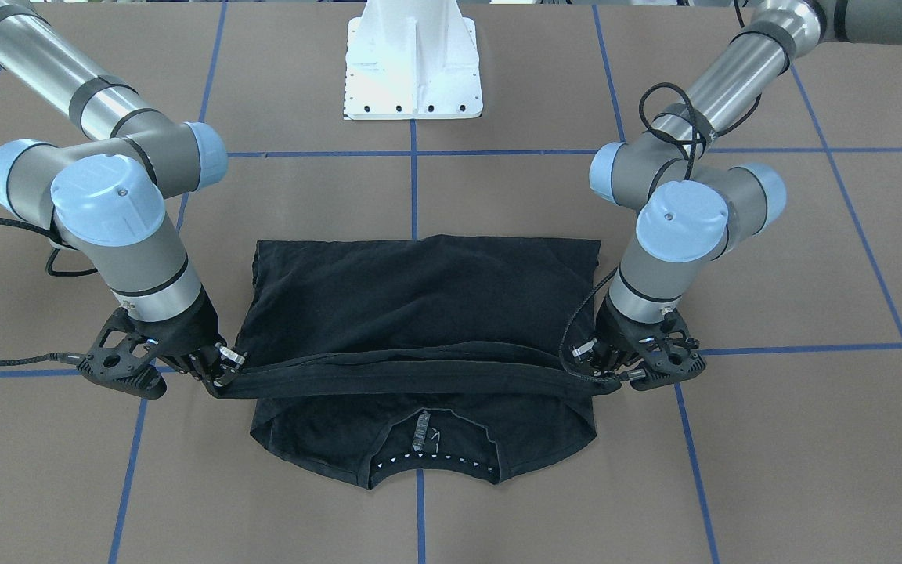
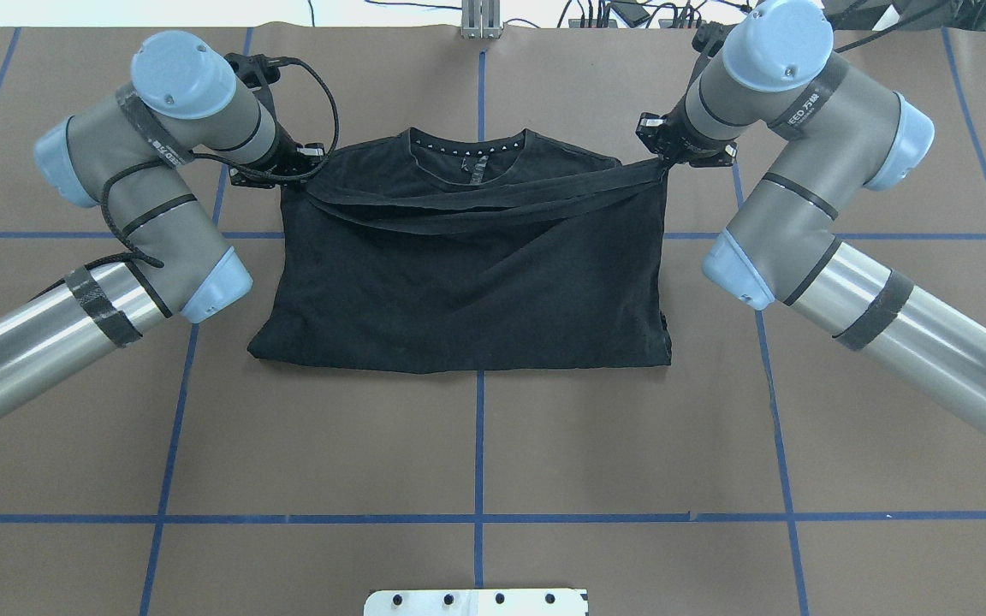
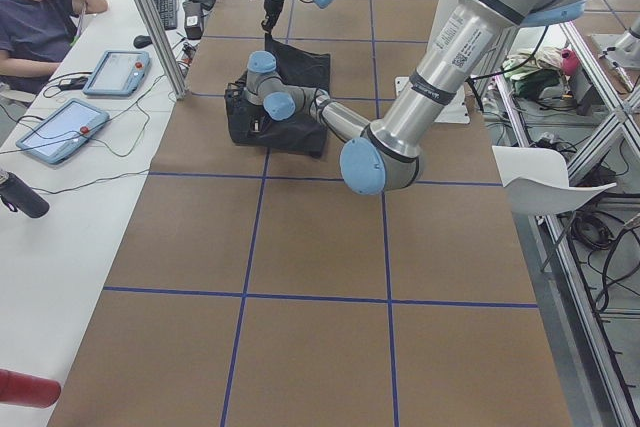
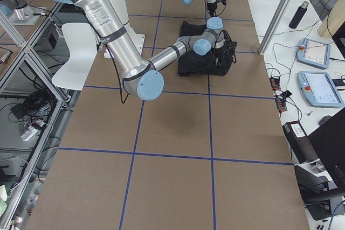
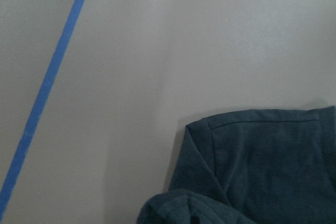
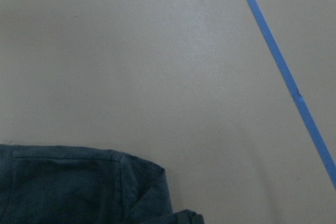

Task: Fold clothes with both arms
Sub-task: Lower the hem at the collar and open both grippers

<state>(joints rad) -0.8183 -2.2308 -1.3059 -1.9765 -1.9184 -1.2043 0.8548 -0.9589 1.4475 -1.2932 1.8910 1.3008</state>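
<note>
The black short-sleeved T-shirt (image 2: 476,282) lies on the brown table with blue tape lines (image 2: 476,445). Its collar (image 2: 467,152) points away from the white robot base (image 1: 412,70). The left black two-finger gripper (image 1: 614,383) and the right black two-finger gripper (image 1: 221,382) each pinch one end of a shirt edge, which is pulled tight between them near the collar.

Big brown table (image 2: 330,445) with blue tape lines (image 2: 288,518) in squares, in the left side view a white desk (image 3: 60,247) at nine o'clock, a tablet (image 3: 60,129) on it, a person (image 3: 40,17) sitting at eleven o'clock, a white chair (image 3: 545,192) at three o'clock
</note>
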